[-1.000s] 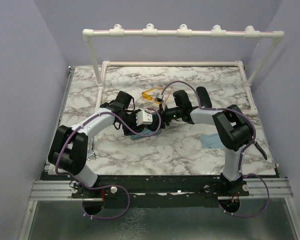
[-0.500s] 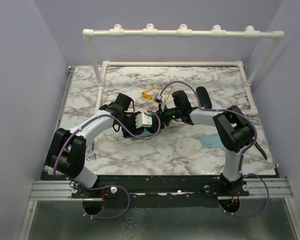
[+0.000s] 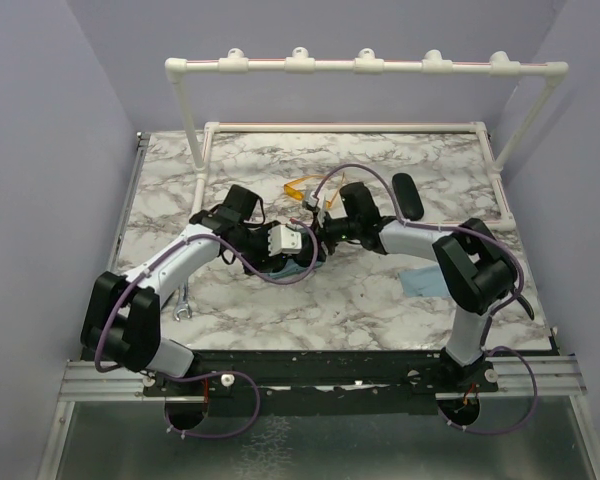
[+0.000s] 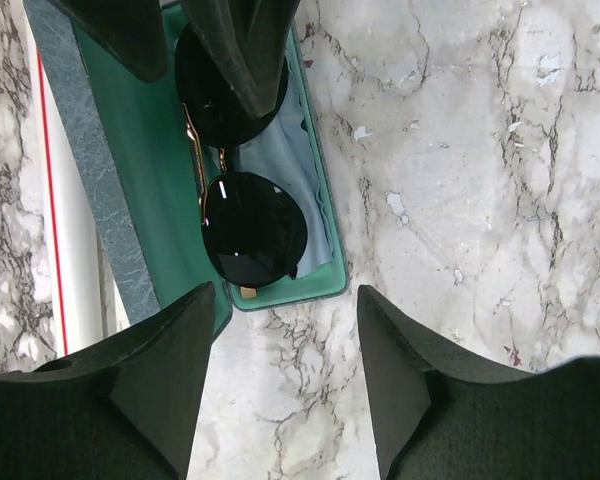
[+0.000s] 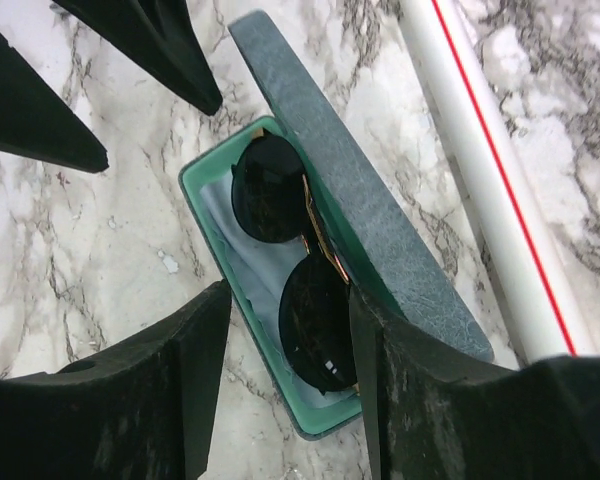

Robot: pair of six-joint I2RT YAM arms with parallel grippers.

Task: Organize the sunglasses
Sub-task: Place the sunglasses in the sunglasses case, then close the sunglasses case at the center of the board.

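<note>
You've got the dark wire-frame round-lens sunglasses (image 4: 250, 225) lying in the open grey-blue rectangular case (image 4: 90, 170); pair one looks done. L gripper (image 4: 285, 300) & R gripper (image 5: 290, 295) hover over it, jaws apart, empty. Next: fetch the translucent yellow-orange sunglasses (image 3: 298, 188). Only top cam shows them; wrist cams show lenses seated.

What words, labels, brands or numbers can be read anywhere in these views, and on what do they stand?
No text can be read in any view.
Grey-blue case, lid and green lining: no print shows.
Dark sunglasses: no brand mark shows.
Yellow-orange sunglasses: too small to tell.
</note>
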